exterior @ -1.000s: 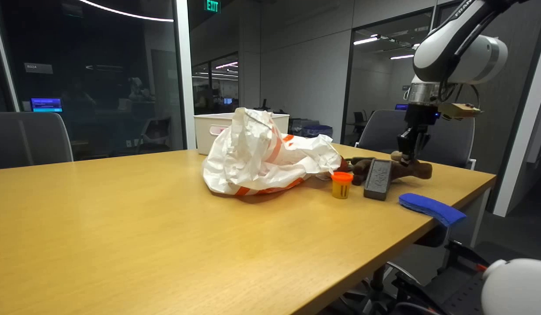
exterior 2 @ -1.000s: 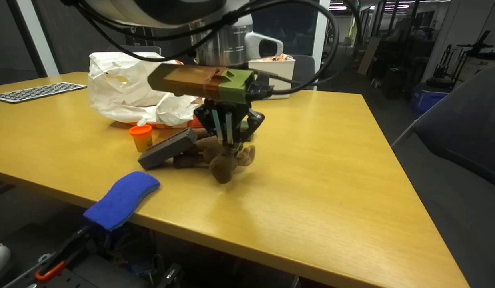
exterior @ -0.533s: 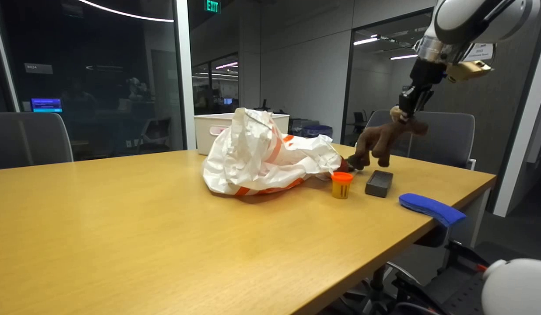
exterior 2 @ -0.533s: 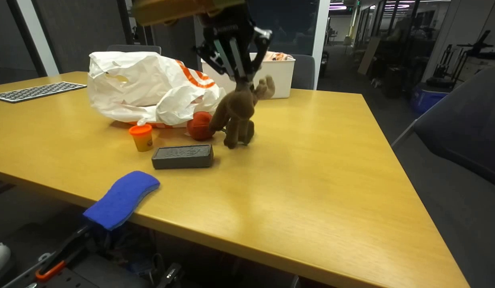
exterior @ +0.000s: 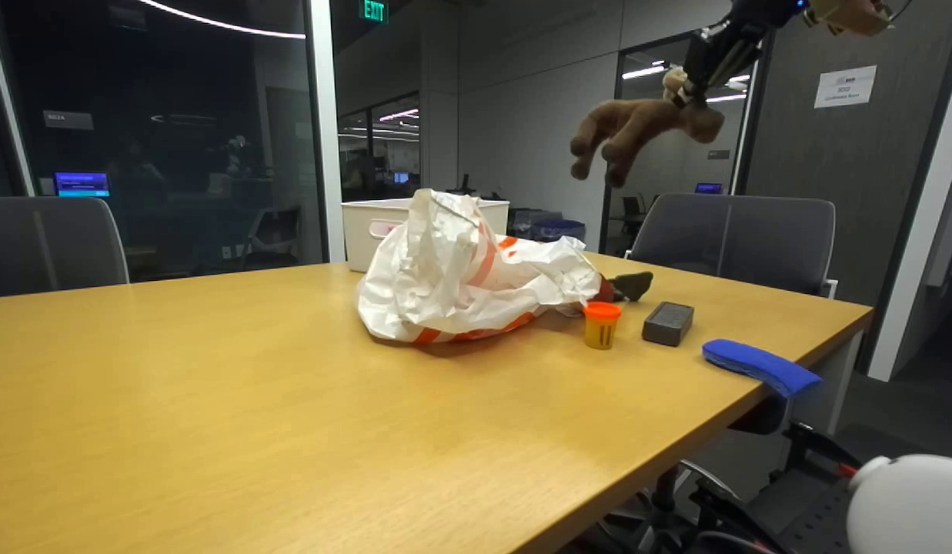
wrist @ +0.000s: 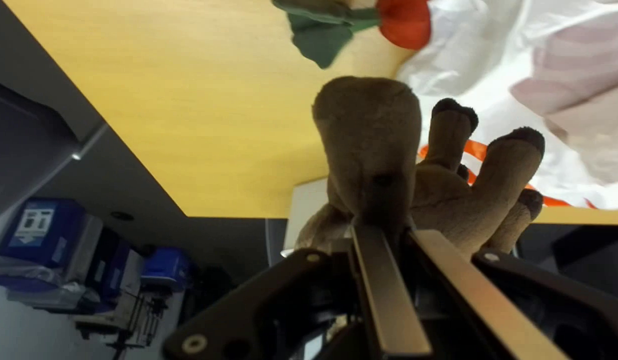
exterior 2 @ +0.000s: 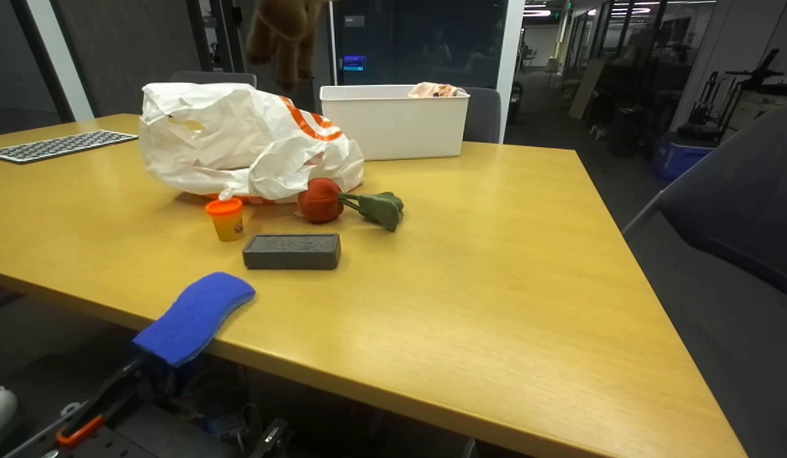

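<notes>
A brown plush animal (exterior: 637, 127) hangs high over the table, pinched at the neck by my gripper (exterior: 689, 98), which is shut on it. Its legs stick out to one side in an exterior view. Only its lower part (exterior 2: 290, 35) shows at the top edge of an exterior view, where the gripper is out of frame. In the wrist view, the plush head (wrist: 366, 130) stands in front of the gripper (wrist: 386, 231), and the legs spread to the right. Below on the table lie a dark grey block (exterior 2: 291, 251) and a red plush vegetable (exterior 2: 320, 200) with green leaves.
A crumpled white bag (exterior 2: 240, 140) lies beside the vegetable, and behind it stands a white bin (exterior 2: 399, 127). A yellow tub (exterior: 600, 329) with an orange lid sits near the block. A blue pad (exterior: 760, 365) overhangs the table edge. A keyboard (exterior 2: 62, 146) lies farther off.
The gripper has risen from the table with the plush animal. The block that leaned on the toy now lies flat, and the vegetable's leaves have come into view.
</notes>
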Robot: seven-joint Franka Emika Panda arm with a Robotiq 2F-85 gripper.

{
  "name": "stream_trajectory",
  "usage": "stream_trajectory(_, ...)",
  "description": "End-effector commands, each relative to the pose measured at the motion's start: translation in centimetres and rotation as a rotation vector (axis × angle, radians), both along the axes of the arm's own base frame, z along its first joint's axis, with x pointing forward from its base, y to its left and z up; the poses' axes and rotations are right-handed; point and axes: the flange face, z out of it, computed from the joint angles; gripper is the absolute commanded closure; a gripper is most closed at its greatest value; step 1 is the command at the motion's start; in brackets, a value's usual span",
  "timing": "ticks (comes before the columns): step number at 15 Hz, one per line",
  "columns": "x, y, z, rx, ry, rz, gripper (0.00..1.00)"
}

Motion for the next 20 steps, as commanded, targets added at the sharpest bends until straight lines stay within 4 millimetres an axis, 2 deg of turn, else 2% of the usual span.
stream_trajectory(1, -1.8, 4.4, 1.7, 0.112, -0.046, 0.16, 0.96)
stream_trajectory(3, -1.6, 6.9, 0.9, 0.127, -0.02, 0.233, 0.96)
stream_trajectory(5, -0.7, 8.6, -0.8, 0.123, 0.024, 0.282, 0.96)
stream_trajectory(14, 3.3, 13.4, -9.7, -0.036, 0.198, 0.458, 0.96)
stream_trajectory(20, 5.1, 17.2, -14.5, -0.199, 0.164, 0.556, 0.96)
